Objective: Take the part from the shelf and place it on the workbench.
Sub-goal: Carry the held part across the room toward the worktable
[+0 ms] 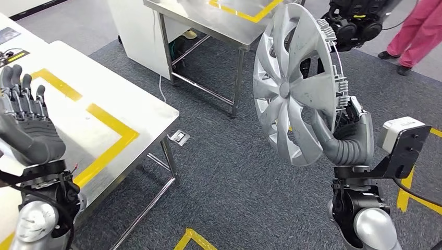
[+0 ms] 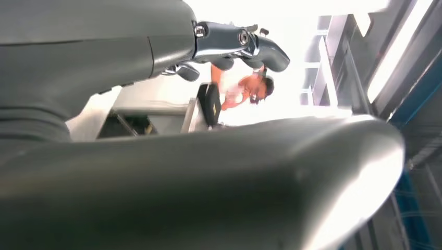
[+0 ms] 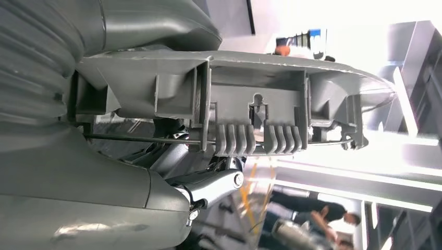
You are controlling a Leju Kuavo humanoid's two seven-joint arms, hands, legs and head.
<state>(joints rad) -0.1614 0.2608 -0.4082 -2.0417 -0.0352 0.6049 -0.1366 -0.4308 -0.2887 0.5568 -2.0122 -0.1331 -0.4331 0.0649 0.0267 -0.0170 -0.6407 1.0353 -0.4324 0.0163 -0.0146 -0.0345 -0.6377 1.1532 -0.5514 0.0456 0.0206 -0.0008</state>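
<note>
A silver spoked wheel cover stands upright in the air at the right of the head view, over the grey carpet. My right hand grips its lower rim, thumb across the front face. The right wrist view shows the cover's ribbed back rim and wire ring clamped between my thumb and fingers. At the left, my left hand is raised above the steel workbench, fingers straight and apart, holding nothing. In the left wrist view the thick grey thumb and a fingertip stand apart.
The workbench carries yellow tape lines. A second steel table stands farther back, beside a white cabinet. A person in pink trousers stands at the far right. Yellow floor tape marks the carpet at the bottom and right of the head view.
</note>
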